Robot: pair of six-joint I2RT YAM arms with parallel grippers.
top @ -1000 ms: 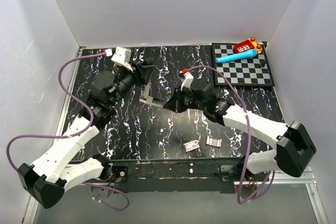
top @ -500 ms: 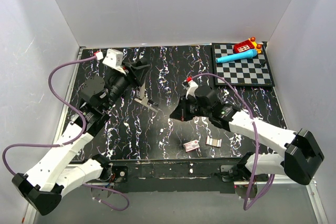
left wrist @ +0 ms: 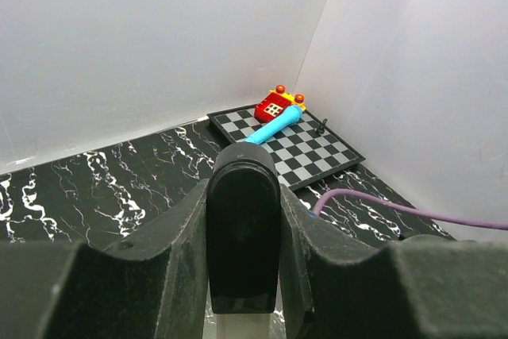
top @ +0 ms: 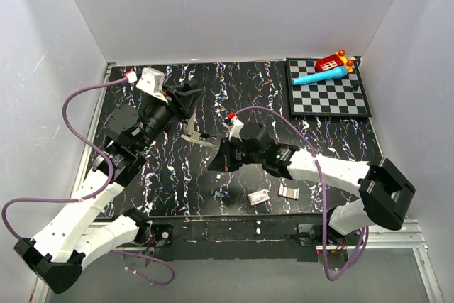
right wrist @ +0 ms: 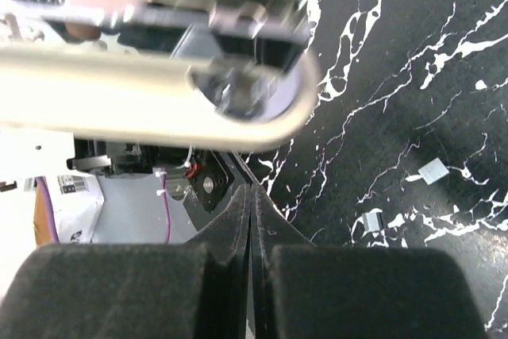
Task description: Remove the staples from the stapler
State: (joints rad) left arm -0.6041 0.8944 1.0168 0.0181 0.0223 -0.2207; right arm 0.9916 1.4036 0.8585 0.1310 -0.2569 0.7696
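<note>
Left pincer [left wrist: 243,220] is part-open, clamped on the dark end of the stapler [top: 195,133], which hangs just beyond its tips with its halves swung apart; right pincer [right wrist: 251,204] is fully closed and empty, its tips near the stapler's rail. Risk: a push there could twist the stapler out of so short a hold, or scatter staples over the table [top: 177,175]. Whether the rail holds any I cannot tell; likely staple strips [top: 289,190] lie on the near side of the right pincer, beside a box [top: 258,197], contents unseen.
</note>
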